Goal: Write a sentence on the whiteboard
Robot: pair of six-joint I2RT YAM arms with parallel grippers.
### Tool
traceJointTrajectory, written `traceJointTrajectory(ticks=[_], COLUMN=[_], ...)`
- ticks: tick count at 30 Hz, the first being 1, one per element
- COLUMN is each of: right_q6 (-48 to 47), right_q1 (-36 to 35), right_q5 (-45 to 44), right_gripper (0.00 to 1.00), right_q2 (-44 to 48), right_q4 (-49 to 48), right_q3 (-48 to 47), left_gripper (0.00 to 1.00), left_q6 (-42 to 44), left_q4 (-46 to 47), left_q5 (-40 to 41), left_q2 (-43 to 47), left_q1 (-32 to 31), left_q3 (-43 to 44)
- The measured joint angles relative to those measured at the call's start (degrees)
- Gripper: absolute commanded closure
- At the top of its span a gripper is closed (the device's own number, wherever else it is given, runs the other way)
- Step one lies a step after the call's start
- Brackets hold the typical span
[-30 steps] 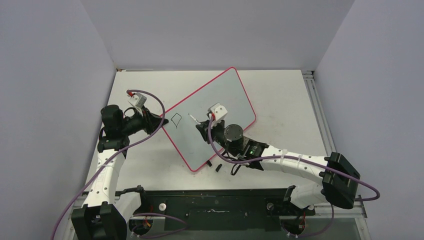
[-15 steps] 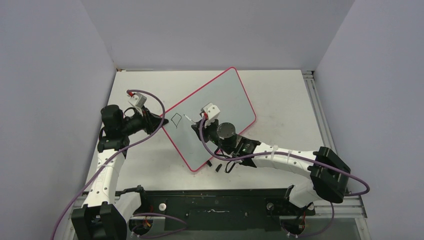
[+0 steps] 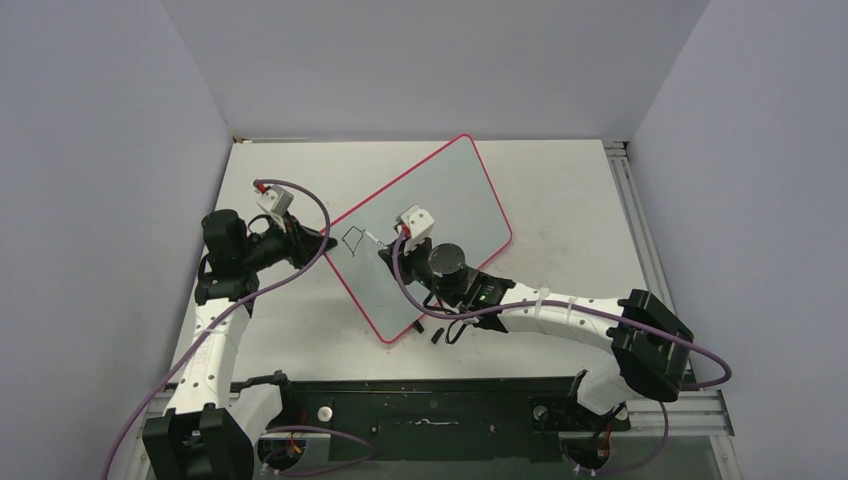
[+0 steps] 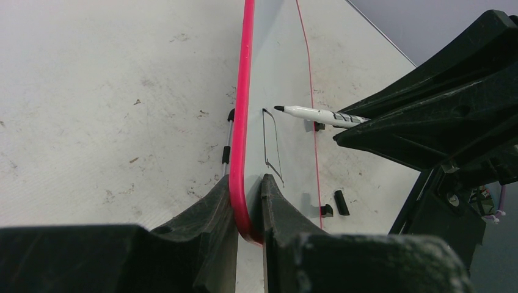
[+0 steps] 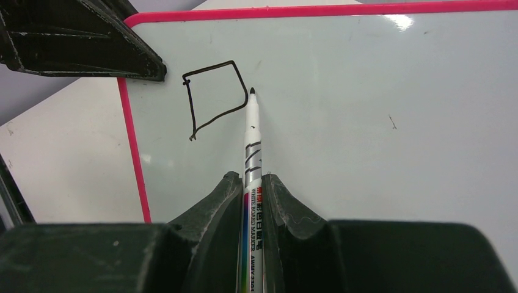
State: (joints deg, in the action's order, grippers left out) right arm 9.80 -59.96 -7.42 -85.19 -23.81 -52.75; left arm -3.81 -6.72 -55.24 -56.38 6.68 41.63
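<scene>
The table [image 3: 570, 200] is a scuffed white surface flecked with small dark specks, boxed in on three sides by plain pale grey walls [image 3: 430, 60]. A metal rail [image 3: 640, 235] runs along its right edge and a black base bar [image 3: 430, 395] along the near edge.

The whiteboard [image 3: 455, 195] lies flat on the table, near the middle and turned at an angle. Its long axis runs diagonally from near-left to far-right in the top view, so one rounded corner points at the back wall and the opposite one at the arm bases. Two small black pieces [image 3: 437, 334] sit on the table just beside its near corner.

The left gripper [image 4: 245, 180] has its jaws clamped on the board's pink-red rim [image 4: 247, 91] at the left short edge, one finger on each side of it.

The right gripper [image 5: 250, 177] has its jaws closed on a white marker [image 5: 251, 143], holding it by the barrel. The marker's long axis points away from the wrist, tip toward the far-left and toward the left gripper [image 3: 322, 242].

The sentence [image 5: 214, 97] is one boxy closed black outline near the board's left end. The marker tip sits just beside the outline's right side — whether it touches the board cannot be told.
</scene>
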Motion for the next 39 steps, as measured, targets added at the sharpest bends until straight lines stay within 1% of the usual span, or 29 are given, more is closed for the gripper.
traceJointTrajectory(ticks=[19,30,39], right_q6=[0.0,0.2,1.0], right_q1=[0.0,-0.1,-0.1], right_q5=[-0.2,-2.8,-3.3], right_gripper=[0.95,0.95,0.95], right_q2=[-1.7,-1.7,-1.7], right_q4=[-0.2,-0.2,-0.2], right_q3=[-0.6,-0.6,-0.5], left_gripper=[1.0,1.0,1.0], left_q6=[0.1,0.3,0.3], left_q4=[-0.5,-0.5,-0.6], left_q5=[0.7,0.7,0.7], left_q2=[0.0,0.0,0.0], left_q1=[0.0,0.0,0.0], left_q3=[0.0,0.0,0.0])
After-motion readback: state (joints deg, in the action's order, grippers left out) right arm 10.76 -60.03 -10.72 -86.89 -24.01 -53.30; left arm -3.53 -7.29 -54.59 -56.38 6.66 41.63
